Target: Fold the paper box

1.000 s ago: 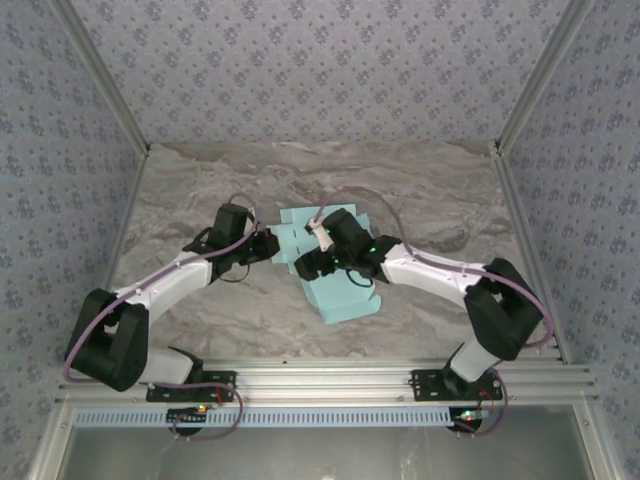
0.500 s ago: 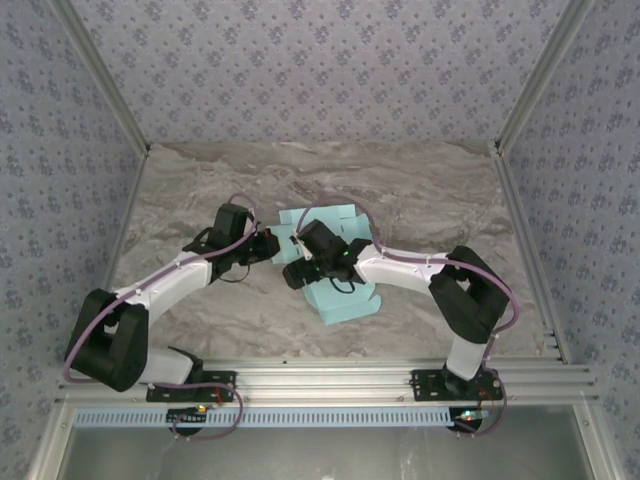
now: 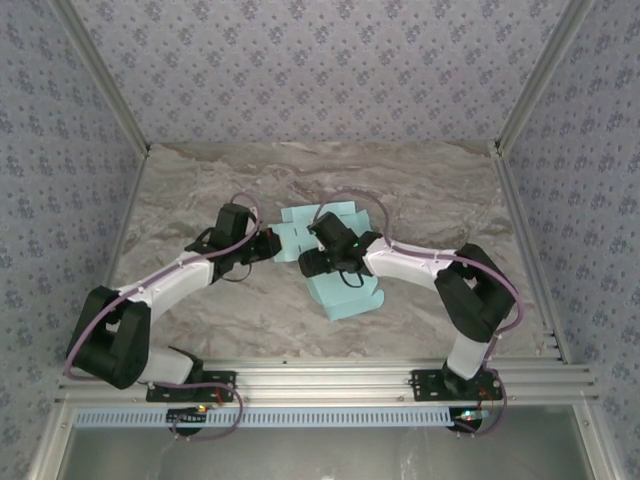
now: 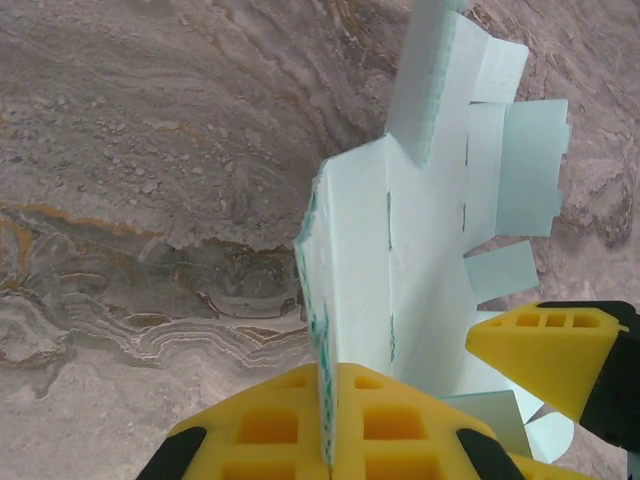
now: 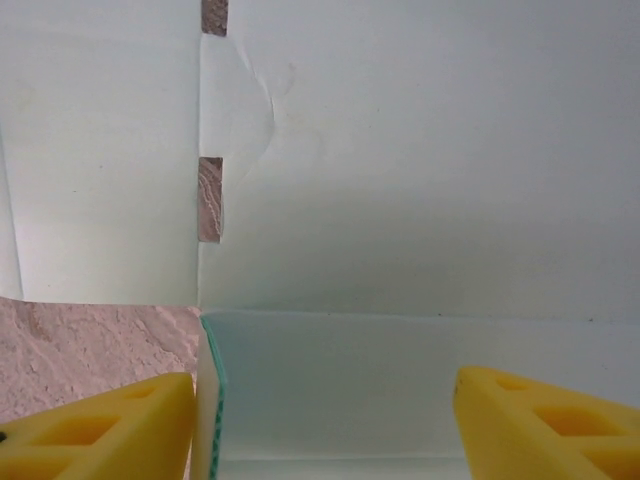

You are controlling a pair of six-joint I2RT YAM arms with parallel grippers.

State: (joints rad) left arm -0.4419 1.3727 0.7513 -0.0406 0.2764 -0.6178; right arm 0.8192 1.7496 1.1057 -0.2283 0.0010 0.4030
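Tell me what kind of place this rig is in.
Likely a purpose-built test booth, not a home: a marble-print tabletop, floral-patterned walls boxing it in, and an aluminium rail along the near edge.

No writing, label or number is legible anywhere, the paper box (image 3: 345,297) included.

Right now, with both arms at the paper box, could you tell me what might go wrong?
The left gripper pinches only a raised edge of the paper box; a pull could slip or tear it. The right gripper hangs open over a panel, one finger close to a folded wall's edge, which it might catch and crumple.
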